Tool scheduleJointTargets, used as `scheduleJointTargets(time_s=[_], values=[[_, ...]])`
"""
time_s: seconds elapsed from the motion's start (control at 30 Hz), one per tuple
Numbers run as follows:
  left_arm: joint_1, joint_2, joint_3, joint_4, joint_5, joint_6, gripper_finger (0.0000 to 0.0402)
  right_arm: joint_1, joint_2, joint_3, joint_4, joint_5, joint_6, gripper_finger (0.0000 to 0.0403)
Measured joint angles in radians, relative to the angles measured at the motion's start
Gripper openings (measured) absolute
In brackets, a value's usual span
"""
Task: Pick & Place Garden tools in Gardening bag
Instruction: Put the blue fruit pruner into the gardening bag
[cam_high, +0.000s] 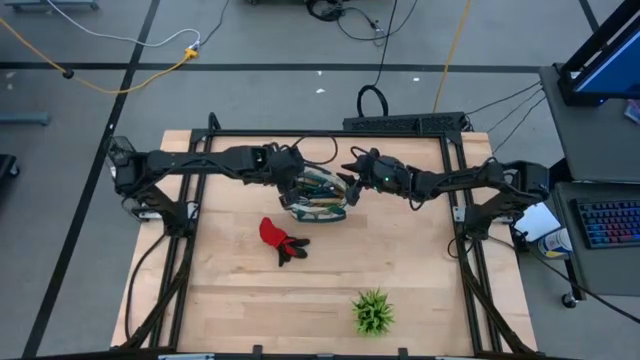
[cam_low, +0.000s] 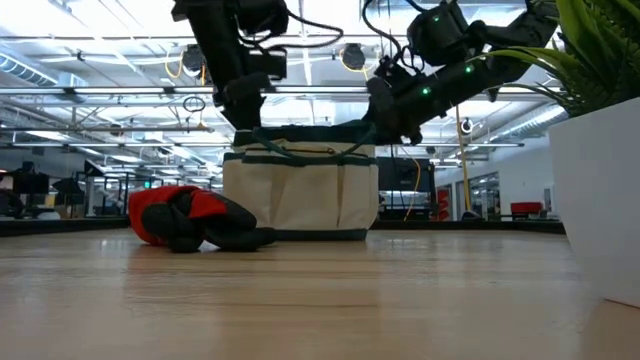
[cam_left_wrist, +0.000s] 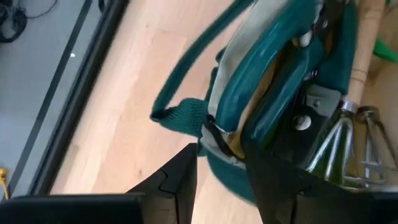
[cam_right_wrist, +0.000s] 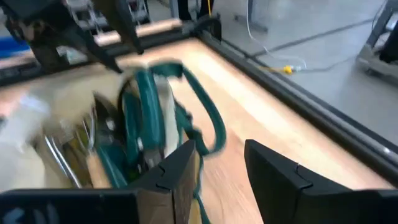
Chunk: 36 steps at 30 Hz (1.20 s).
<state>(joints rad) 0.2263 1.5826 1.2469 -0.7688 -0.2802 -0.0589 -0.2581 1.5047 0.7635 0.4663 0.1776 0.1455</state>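
Note:
The cream gardening bag (cam_high: 318, 203) with dark green trim stands on its base at the table's far middle. Silver-tined, wooden-handled tools (cam_left_wrist: 339, 140) stick up inside it. My left gripper (cam_high: 297, 183) is at the bag's left rim, fingers pointing down, part open. My right gripper (cam_high: 352, 186) hovers part open just right of the bag, by a green loop handle (cam_right_wrist: 211, 127). The red-and-black glove (cam_high: 279, 237) lies on the table, nearer than the bag. My left gripper has the bag's top rim (cam_left_wrist: 219, 138) between its two fingers, one finger outside the bag and one inside. It comes from above, pointing down (cam_low: 245, 118). The bag stays upright with its base on the table.
A green spiky plant (cam_high: 372, 312) in a white pot (cam_low: 600, 200) stands near the table's near edge, right of centre. Black frame rails (cam_high: 460, 200) run along the table's left and right sides. Bare wood lies between the glove and the plant.

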Motion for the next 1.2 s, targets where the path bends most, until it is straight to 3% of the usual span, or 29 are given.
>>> scheduleJointTargets(time_s=[0.2,0.43,1.0,1.2], values=[[0.005,0.037,0.000,0.000,-0.008,0.005,0.0140,0.000,0.000,0.000,-0.004,-0.003,0.000,0.0132],[0.005,0.023,0.000,-0.037,-0.078,-0.001,0.0140,-0.001,0.000,0.000,-0.006,-0.155,-0.001,0.0132],[-0.001,0.011,0.000,-0.052,-0.166,0.010,0.0140,0.004,-0.001,0.000,0.068,-0.156,-0.012,0.0132],[0.015,0.013,0.000,-0.046,-0.133,0.003,0.0140,0.005,-0.001,0.000,0.050,-0.157,-0.036,0.0132]])
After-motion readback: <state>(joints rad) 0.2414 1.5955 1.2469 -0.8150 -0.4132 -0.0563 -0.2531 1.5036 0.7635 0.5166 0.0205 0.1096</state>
